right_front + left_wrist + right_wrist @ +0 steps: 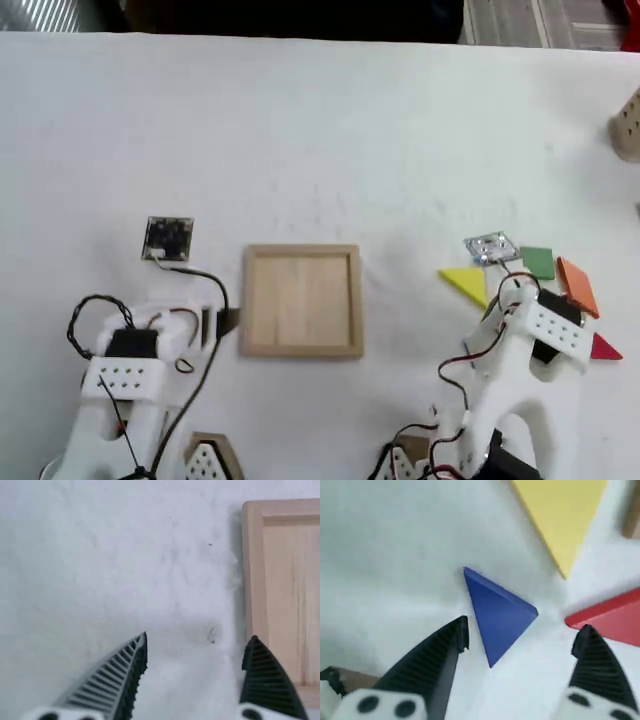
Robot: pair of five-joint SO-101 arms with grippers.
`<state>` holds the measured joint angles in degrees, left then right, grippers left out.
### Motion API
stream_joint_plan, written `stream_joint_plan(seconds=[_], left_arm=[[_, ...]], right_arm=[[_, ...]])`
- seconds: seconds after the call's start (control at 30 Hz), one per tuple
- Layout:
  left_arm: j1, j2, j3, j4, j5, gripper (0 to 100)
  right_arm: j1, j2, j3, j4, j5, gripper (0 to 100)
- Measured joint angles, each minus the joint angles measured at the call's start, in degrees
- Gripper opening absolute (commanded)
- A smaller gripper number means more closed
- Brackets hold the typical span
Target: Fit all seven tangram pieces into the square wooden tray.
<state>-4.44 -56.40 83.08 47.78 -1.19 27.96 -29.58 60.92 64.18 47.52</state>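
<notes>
The square wooden tray (300,298) sits in the middle of the table with nothing in it. The left claw (199,645) hangs wide apart just beside the tray's edge, holding nothing. Near the table's right edge, the right claw (524,624) is wide apart too, over the little blue triangle (497,612). I think the triangle could slip or spin when squeezed, because it is flat and pointy. The claw might also bump the red piece (615,617) or the yellow triangle (562,515) close by.
</notes>
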Motion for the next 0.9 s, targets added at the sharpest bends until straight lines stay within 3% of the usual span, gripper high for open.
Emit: stream_joint_plan(seconds=[0.2, 0.4, 0.53, 0.77, 0.9], left_arm=[[0.00, 0.00, 0.00, 0.00, 0.00, 30], [0.00, 0.00, 0.00, 0.00, 0.00, 30], [0.00, 0.00, 0.00, 0.00, 0.00, 30], [0.00, 0.00, 0.00, 0.00, 0.00, 30], [0.00, 0.00, 0.00, 0.00, 0.00, 30]], right_arm=[[-0.70, 0.00, 4.84, -5.01, 4.31, 32.1], [-0.53, 0.00, 5.27, -5.71, 8.09, 23.2], [-0.53, 0.00, 5.27, -5.71, 11.69, 25.5], [-0.53, 0.00, 5.45, -5.71, 12.57, 27.2], [-0.53, 0.00, 5.45, -5.71, 12.66, 20.7]])
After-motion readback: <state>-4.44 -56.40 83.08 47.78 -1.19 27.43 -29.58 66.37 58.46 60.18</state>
